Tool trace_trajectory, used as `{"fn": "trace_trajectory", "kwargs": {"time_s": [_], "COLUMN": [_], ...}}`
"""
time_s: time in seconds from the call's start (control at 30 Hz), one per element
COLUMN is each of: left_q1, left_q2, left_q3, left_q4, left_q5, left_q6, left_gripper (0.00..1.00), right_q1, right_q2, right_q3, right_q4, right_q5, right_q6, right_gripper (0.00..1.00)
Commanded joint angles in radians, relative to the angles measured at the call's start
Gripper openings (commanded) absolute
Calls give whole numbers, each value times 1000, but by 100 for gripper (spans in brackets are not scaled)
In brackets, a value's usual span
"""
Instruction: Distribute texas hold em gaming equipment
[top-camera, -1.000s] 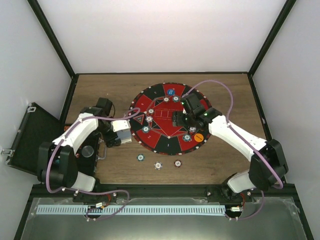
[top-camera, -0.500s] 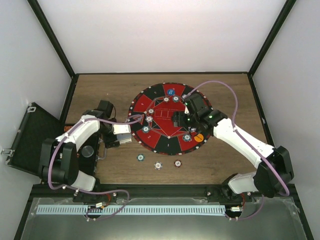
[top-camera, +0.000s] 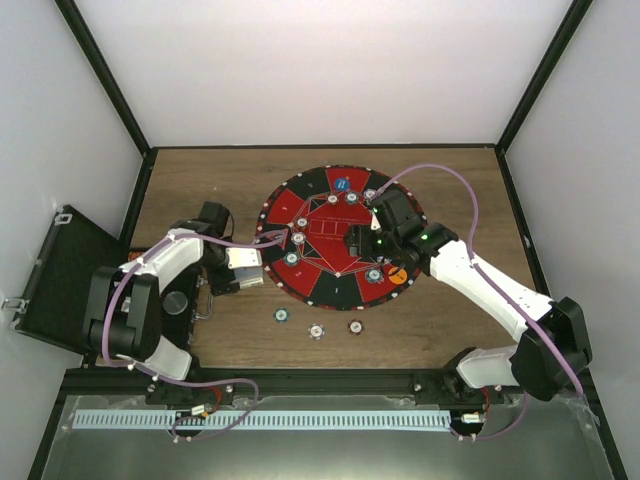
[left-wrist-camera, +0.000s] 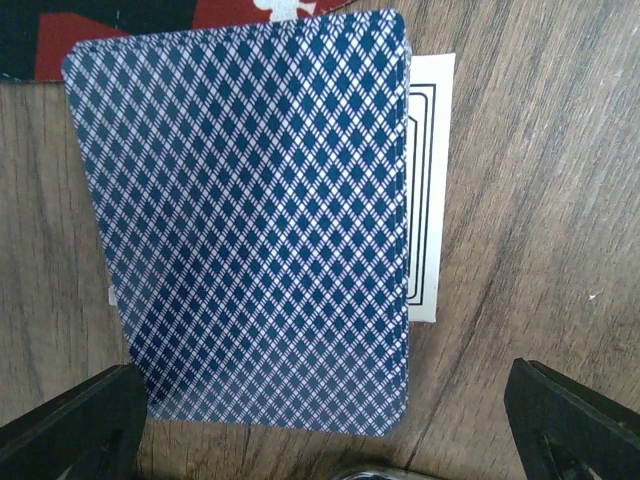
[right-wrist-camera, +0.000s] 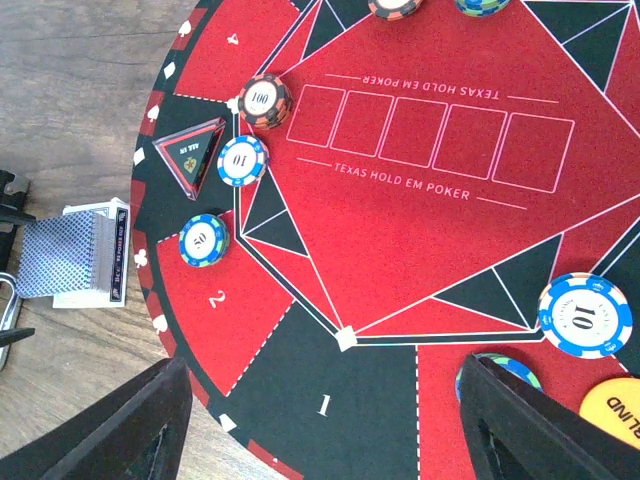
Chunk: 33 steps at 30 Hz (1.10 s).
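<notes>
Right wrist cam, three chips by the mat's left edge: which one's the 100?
The dark, red-striped chip, topmost of the three. The 10 chip and the lowest chip below it are blue and white.

Colours, poker layout, deck side to centre.
Mat (right-wrist-camera: 420, 250) red and black wedges, white lines; card deck (left-wrist-camera: 250, 220) navy diamond lattice on white; face-up card (left-wrist-camera: 428, 180) white, black nested border; 10 chip (right-wrist-camera: 585, 315) blue-white striped rim; 100 chip (right-wrist-camera: 263, 101) black with red-orange; orange disc (right-wrist-camera: 612, 412); blue disc (top-camera: 342, 184); table (left-wrist-camera: 540, 200) brown wood grain.
</notes>
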<state>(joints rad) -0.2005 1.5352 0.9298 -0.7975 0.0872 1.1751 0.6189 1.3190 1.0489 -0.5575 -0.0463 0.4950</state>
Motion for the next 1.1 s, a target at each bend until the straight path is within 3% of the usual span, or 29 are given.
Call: {"fn": "trace_trajectory", "kwargs": {"time_s": [0.0,0.43,0.83,1.07], "left_q1": [10,44,43,42], "left_q2": [17,30,-90,-45], "left_q3": [-12,-19,-40,13], "left_q4": [5,15,22,-30], "left_q5": [-2,17,9,42], "left_q6": [-5,33,105,93], "left_gripper": [100,100,100,100], "right_q1": [8,8,8,9], "right_q2": [-25,-32,-27,-30], "right_q3": [5,11,10,7], "right_q4": [1,-1,4,0], "right_q5": [-10,-12,-27,-33], "right_q6": [6,3,4,2], "right_gripper": [75,72,69,68]}}
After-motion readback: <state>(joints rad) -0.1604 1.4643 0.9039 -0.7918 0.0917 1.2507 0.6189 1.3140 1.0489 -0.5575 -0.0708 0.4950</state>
